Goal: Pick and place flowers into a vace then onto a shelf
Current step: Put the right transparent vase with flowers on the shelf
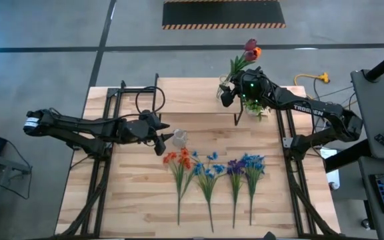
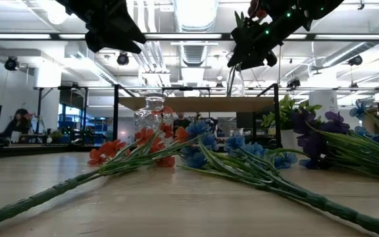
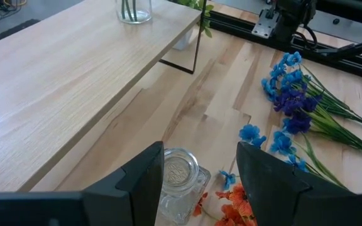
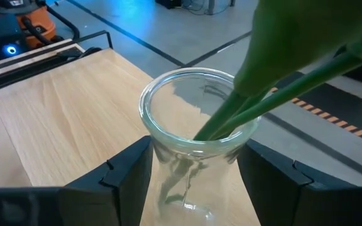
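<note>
Right claw (image 4: 190, 172) around vase (image 4: 197, 125)

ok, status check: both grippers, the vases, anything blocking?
Right gripper straddles clear glass vase holding red tulip stems on light wooden shelf, fingers open. Left gripper open above empty ribbed glass vase. Nothing blocking.

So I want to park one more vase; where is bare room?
The shelf is bare along its plank between the left arm's frame and the glass vase, which the right gripper straddles. The tabletop is bare left of the orange flowers. The middle is crowded: flowers and a small jar at the left gripper.
</note>
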You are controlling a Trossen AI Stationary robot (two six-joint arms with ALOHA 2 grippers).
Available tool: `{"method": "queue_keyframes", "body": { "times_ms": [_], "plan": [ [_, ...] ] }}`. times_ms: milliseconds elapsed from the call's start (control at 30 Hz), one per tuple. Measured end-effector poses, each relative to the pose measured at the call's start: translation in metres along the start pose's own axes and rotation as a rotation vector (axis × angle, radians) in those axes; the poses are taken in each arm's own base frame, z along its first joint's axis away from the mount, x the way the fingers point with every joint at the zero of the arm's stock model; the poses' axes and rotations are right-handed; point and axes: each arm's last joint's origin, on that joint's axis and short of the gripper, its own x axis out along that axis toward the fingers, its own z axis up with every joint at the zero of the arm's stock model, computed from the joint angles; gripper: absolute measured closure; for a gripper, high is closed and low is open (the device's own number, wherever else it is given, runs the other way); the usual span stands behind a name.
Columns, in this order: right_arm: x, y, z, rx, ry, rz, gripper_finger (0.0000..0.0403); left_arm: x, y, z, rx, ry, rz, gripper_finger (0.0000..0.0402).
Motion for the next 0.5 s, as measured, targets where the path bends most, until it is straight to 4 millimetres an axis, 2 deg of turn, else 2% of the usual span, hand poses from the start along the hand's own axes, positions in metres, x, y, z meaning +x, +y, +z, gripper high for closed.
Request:
{"method": "queue_keyframes", "body": {
  "times_ms": [500],
  "plan": [
    [-0.0008,0.0006,0.0005,-0.027,-0.002,0.019,0.0183,0.0000,0.0000,0.0000,0.001,0.000,0.000,0.0218]
  ]
}}
